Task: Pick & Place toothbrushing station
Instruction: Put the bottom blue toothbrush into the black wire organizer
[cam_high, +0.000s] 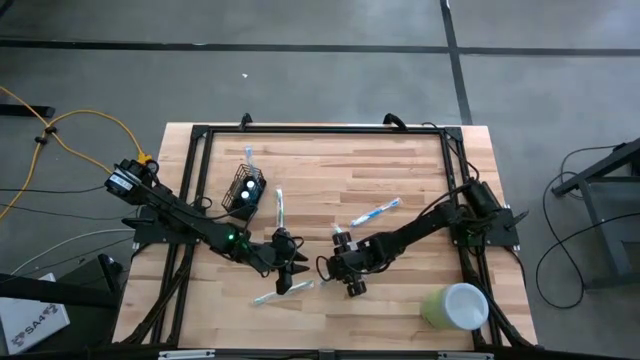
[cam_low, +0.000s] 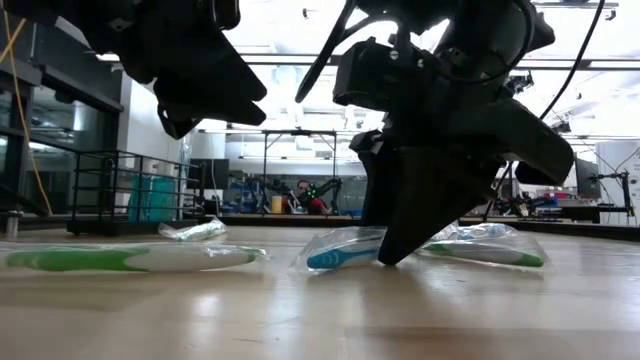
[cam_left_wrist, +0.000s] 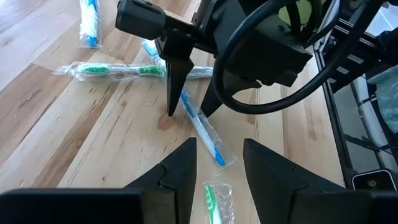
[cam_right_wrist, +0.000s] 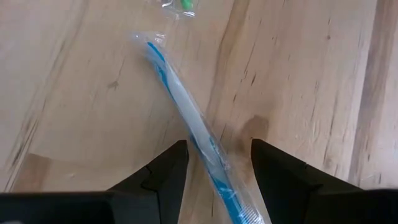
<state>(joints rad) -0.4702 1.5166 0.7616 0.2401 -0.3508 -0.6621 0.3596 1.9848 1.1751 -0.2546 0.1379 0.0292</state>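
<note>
Right pincer spread, tips on worktop straddling wrapped blue brush. Best: centre over handle, clench squarely, lift level. Left pincer spread, empty, just left. Mesh holder stood far-left, well apart.

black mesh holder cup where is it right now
In the high view the black mesh holder cup stands on the table's left half toward the far edge, beside the left arm, with a wrapped toothbrush just to its right.
</note>
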